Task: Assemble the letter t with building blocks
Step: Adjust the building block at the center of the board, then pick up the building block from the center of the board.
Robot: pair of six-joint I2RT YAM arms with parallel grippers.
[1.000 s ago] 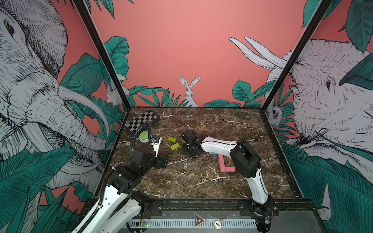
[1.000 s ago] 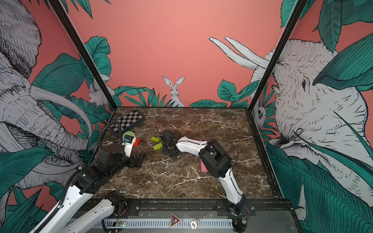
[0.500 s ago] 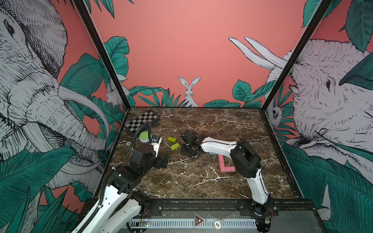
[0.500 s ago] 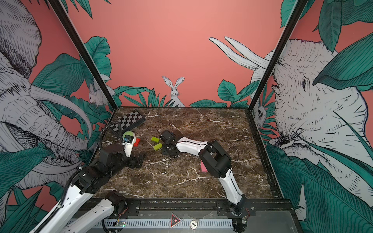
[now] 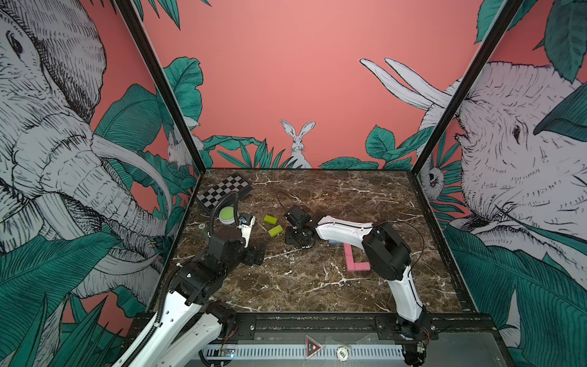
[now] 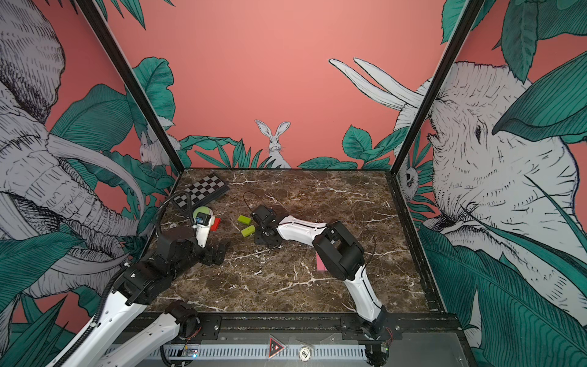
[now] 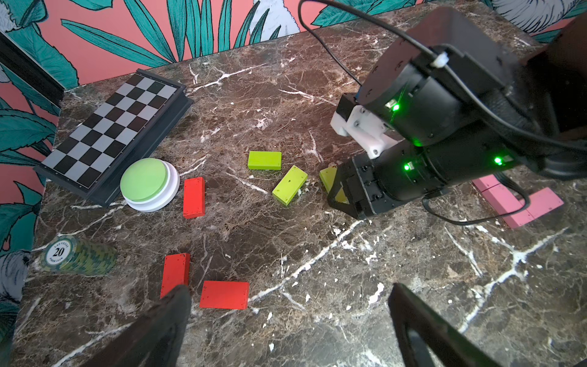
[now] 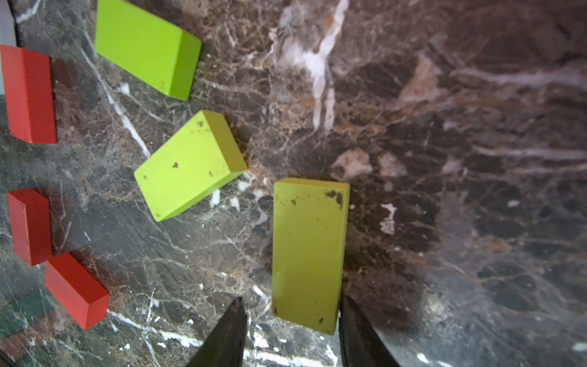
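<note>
Your brown marble tabletop [image 5: 317, 286] sits boxed in by jungle-print walls [image 5: 286, 79]. Your right arm [image 5: 343, 227] reaches across it toward the left side, and your left arm [image 5: 190, 286] rises from the near left corner. The chequered board [image 5: 224, 190] lies in the far left corner. By the right arm's elbow, pink blocks [image 5: 352, 263] lie flat and touching in an L. A sliver of light blue [image 5: 336, 241] shows at the forearm's edge. The green-topped button [image 7: 144, 179] sits just beside the board, and a stack of poker chips [image 7: 76, 255] sits near the left wall.

Your right gripper [image 8: 291, 300] is low over the marble, jaws apart, one on each side of the near end of a lime green block [image 8: 308, 254] that lies flat. One finger [image 8: 352, 324] meets the block's long edge. A strip of marble shows between the other finger and the block, so you have no clamp on it. A second lime green block [image 8: 187, 165] lies just beside it, not touching, and a third lime green block [image 8: 146, 47] lies beyond that.

Your left gripper [image 7: 289, 286] hangs above the marble with its jaws spread wide, holding nothing. A red block [image 7: 194, 197] lies just beside the button. A pair of red blocks [image 7: 224, 295] lies close together by one left finger [image 7: 165, 321], which hides part of one.
</note>
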